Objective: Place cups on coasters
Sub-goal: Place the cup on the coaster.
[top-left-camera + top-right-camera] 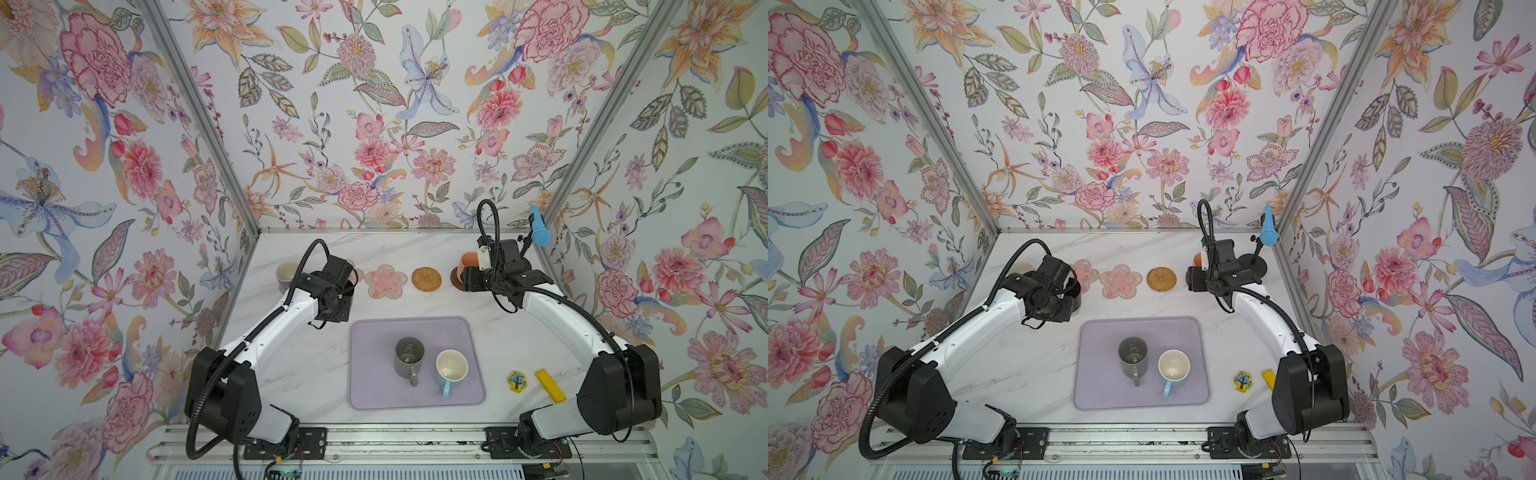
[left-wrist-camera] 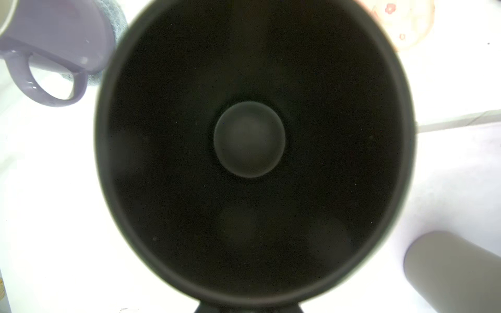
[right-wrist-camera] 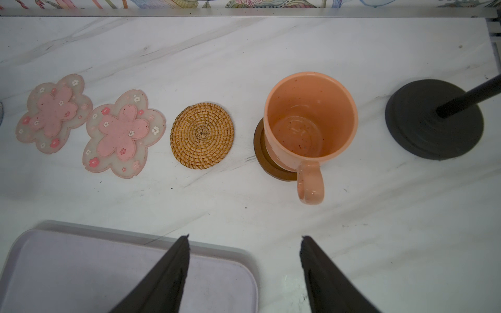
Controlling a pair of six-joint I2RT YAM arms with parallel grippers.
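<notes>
Your marble tabletop carries the large lavender mat, where the grey mug and the light blue mug stand side by side, well apart from both hands. Your left hand is clamped on the black mug at its handle side. The rim hides the fingers, and the wrist view looks straight down into the mug. It sits just beside a pink flower coaster, not over it. Your right hand has its fingers spread apart and holds nothing. Ahead of it, clear of the fingertips, the peach-orange mug stands upright on the dark brown disc coaster, handle toward the hand. The lavender mug is near your left hand, with the grey-blue knitted coaster showing under it. The second flower coaster and the rattan coaster lie bare.
</notes>
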